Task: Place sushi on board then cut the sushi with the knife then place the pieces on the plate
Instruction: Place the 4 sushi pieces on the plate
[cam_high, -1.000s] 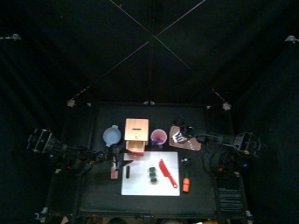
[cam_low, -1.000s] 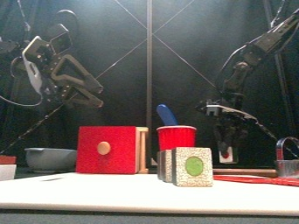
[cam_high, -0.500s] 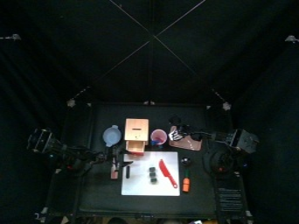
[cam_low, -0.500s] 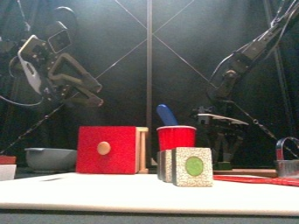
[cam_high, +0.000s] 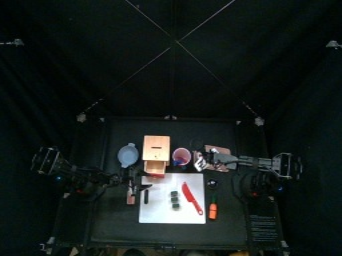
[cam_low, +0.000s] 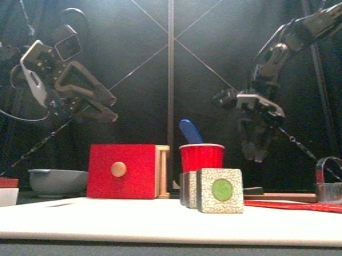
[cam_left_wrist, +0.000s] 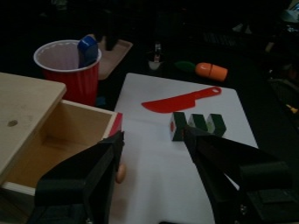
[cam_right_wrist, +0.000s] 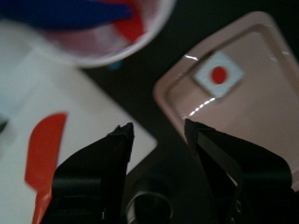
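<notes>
Left end effector and right end effector aloft, jaws apart

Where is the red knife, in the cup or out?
Out. The red knife lies flat on the white board beside the sushi; the blue knife stands in the red cup.

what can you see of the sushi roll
The sushi roll is a short row of dark green toy blocks set close together. The end face toward the table's front is pale and speckled, with a green oval in the middle. It stands upright near the middle of the white cutting board, beside the red toy knife but apart from it. Nothing grips it; only the board touches it.
</notes>
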